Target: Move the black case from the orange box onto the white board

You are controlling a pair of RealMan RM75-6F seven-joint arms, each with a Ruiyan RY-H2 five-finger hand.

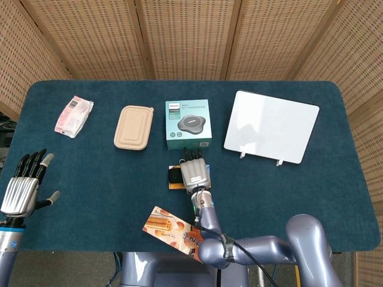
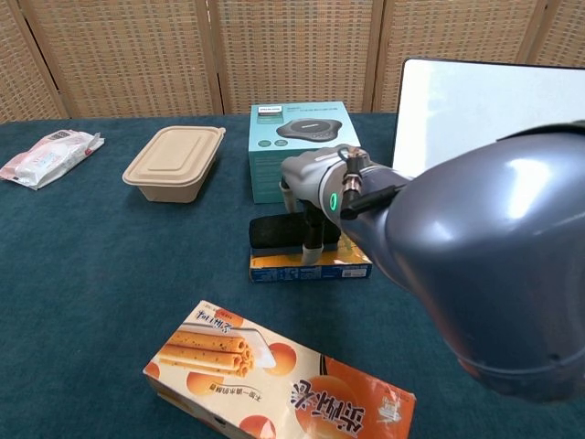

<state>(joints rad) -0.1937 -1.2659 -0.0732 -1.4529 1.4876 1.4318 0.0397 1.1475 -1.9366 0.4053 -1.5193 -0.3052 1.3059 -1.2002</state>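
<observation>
— Where is the black case [image 2: 279, 230]?
— On the orange box [image 2: 311, 262], in front of the teal box [image 2: 297, 146], well apart from the white board [image 1: 272, 125].
— The right robot hand [image 1: 192, 172]?
— Over the case, fingers reaching down onto it; whether it grips, I cannot tell.
— And the left robot hand [image 1: 23, 185]?
— Spread, holding nothing, off the bench's [image 1: 90, 179] left edge.

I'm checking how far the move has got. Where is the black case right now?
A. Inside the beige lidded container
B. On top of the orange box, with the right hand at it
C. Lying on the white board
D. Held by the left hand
B: the black case lies on the orange box with the right hand over it; the white board is bare.
</observation>
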